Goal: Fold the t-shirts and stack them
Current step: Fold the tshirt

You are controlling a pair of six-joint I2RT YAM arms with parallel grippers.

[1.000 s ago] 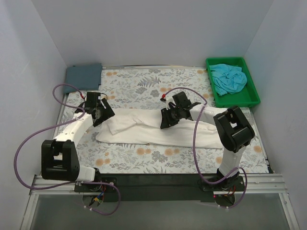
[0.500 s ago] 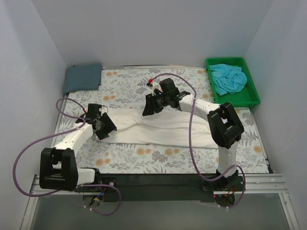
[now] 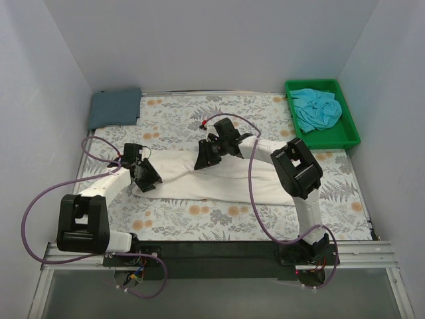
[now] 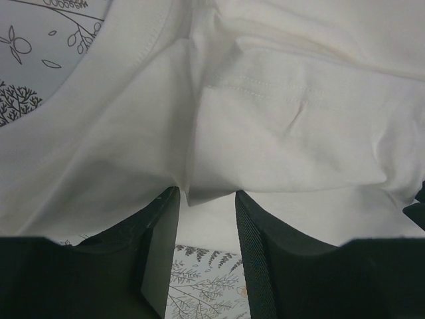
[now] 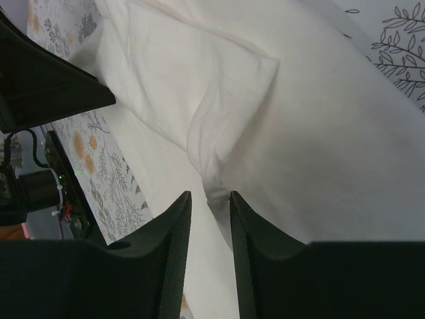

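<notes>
The cream-white t-shirt (image 3: 252, 183) lies stretched in a long band across the floral table cover, with no black print showing. My left gripper (image 3: 147, 181) sits at its left end. Its jaws are a little apart, and a folded corner of the shirt (image 4: 299, 119) lies at the fingertips (image 4: 207, 194). My right gripper (image 3: 201, 163) is at the fold along the shirt's middle, left of centre. Its jaws are narrowly apart around a bunched fold of the shirt (image 5: 332, 133) at the tips (image 5: 210, 194). The slate blue-grey t-shirt (image 3: 115, 107) lies folded at the back left. The turquoise t-shirt (image 3: 317, 108) is crumpled in a bin.
A green bin (image 3: 329, 141) stands at the back right corner and holds the turquoise shirt. The floral table cover (image 3: 199, 116) shows bare behind the white shirt. White walls close in the left, right and back sides. Purple cables loop off both arms.
My right gripper has moved left along the middle of the shirt. My left gripper has moved nearer, onto the shirt's left end. The shirt lies as before.
</notes>
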